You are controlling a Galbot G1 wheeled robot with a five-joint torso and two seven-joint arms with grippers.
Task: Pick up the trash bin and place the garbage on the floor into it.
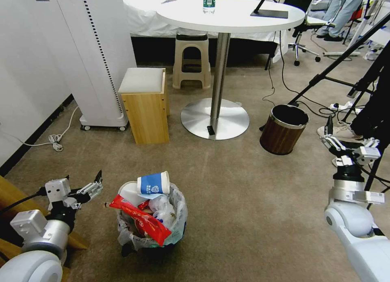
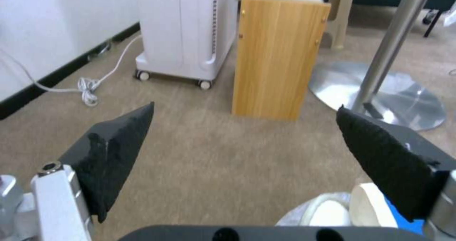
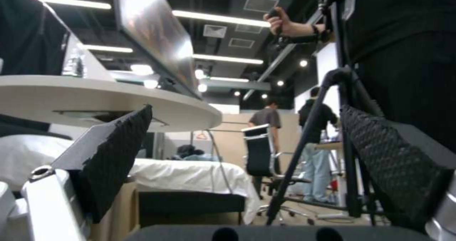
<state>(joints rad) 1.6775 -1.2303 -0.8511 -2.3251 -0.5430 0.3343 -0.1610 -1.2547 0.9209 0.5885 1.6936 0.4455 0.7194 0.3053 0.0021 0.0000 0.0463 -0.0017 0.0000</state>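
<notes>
Beige-brown carpet, the floor [image 1: 252,201], spreads bare round the robot, no loose litter to be seen on it; out ahead stands the white round table [image 1: 231,14] on its steel foot, a wooden stool [image 1: 144,105] and a brown wood-grain bin [image 1: 283,129] further off; front and centre sits the trash bin [image 1: 151,217], white liner bulging, the garbage heaped inside, a blue paper cup [image 1: 153,183] perched on top and a red wrapper [image 1: 142,221] draped over the rim; left hand [image 1: 91,187] hovers just beside the bin, fingers apart and empty; right hand [image 1: 347,150] hangs well off to the side, fingers apart too, nothing held; looks like the collecting is done, little left.
</notes>
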